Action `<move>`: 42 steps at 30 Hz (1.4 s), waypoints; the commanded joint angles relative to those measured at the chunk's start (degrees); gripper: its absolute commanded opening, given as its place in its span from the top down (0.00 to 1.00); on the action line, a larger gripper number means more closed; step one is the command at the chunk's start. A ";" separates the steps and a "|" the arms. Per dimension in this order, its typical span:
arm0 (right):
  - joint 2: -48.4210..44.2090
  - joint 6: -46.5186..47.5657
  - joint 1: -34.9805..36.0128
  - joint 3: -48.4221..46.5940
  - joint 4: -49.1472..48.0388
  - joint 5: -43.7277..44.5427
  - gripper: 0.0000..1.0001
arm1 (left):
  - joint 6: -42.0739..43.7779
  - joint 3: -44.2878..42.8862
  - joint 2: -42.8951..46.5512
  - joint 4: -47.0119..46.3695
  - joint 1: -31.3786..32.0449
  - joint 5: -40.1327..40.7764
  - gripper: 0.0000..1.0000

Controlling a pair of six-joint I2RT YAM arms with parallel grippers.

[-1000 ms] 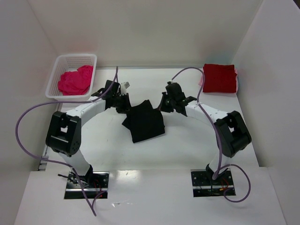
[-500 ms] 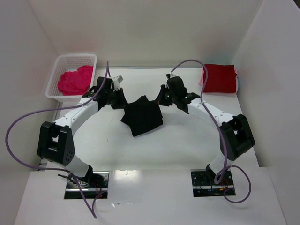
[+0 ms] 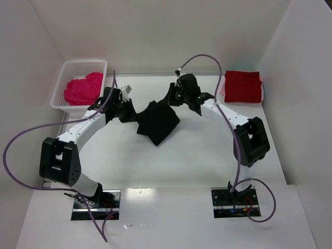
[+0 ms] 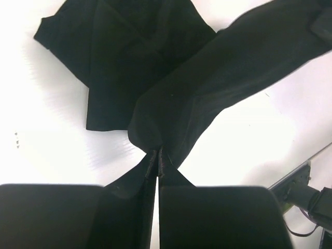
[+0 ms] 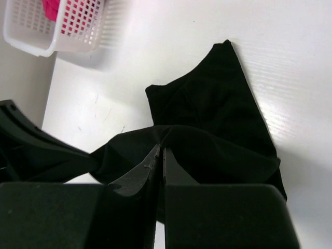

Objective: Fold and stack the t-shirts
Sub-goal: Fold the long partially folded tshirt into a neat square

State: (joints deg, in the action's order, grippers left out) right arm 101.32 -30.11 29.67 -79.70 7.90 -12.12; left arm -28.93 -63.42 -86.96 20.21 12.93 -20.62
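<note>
The black t-shirt (image 3: 157,121) hangs partly folded over the middle of the table, held up at its far edge by both arms. My left gripper (image 3: 130,110) is shut on its left corner, seen up close as cloth (image 4: 171,98) pinched at the left gripper's (image 4: 157,154) tips. My right gripper (image 3: 172,101) is shut on the right corner, where the black cloth (image 5: 207,135) drapes over the right gripper's (image 5: 160,149) tips. A dark red t-shirt (image 3: 243,86) lies folded at the back right. The magenta-pink t-shirt (image 3: 82,88) is bunched in the basket.
The white mesh basket (image 3: 63,77) stands at the back left, also in the right wrist view as the basket (image 5: 31,36) at top left. White walls close in the table on three sides. Purple cables loop from both arms.
Both grippers have carried the black t-shirt's held edge away from the arm bases toward the back of the table. The hanging cloth followed and now lies further back.
</note>
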 commanded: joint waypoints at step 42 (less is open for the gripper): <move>25.52 6.29 0.21 -28.86 0.55 -5.28 0.96 | -0.61 -11.56 -10.43 -2.98 -8.27 4.19 1.00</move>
State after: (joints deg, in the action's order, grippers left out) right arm 129.64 -24.75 29.69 -111.96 9.98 -16.64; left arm -31.40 -73.78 -97.51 17.69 4.64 -15.33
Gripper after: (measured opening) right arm 0.048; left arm 0.007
